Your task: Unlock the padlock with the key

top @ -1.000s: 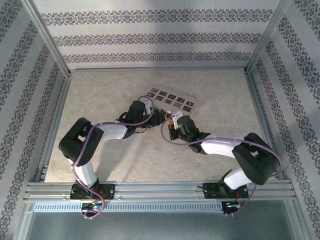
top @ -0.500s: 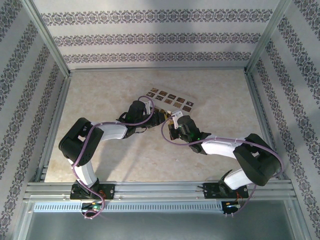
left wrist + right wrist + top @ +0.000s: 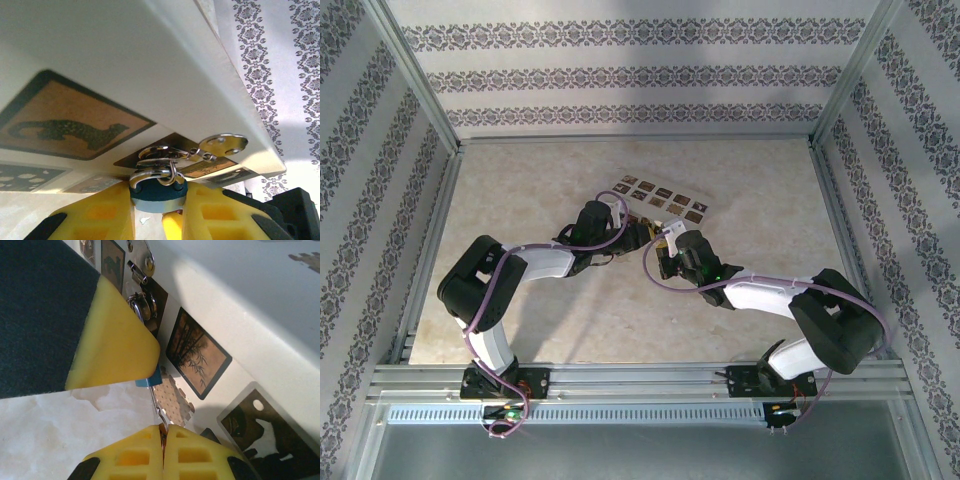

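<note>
We judge the task to be at the key-in-lock step. The left gripper [image 3: 158,207] has its yellow foam pads clamped on the padlock [image 3: 158,194], a small blue body with a silvery rim, held just above the marbled table [image 3: 570,300] and close against the cream box [image 3: 125,60]. The curved steel shackle [image 3: 152,174] looks closed, with a bright ring and the box's flat riveted metal hasp hooked to it. The right gripper [image 3: 162,440] has its pads pressed together on the key [image 3: 156,407], a thin metal blade running up to the blue body; we cannot tell how deep it sits. The next move likely calls for a steady twist about the blade's axis while the left grip resists, since smooth metal can slip in soft foam. The box is matte, with dark framed picture tiles.
</note>
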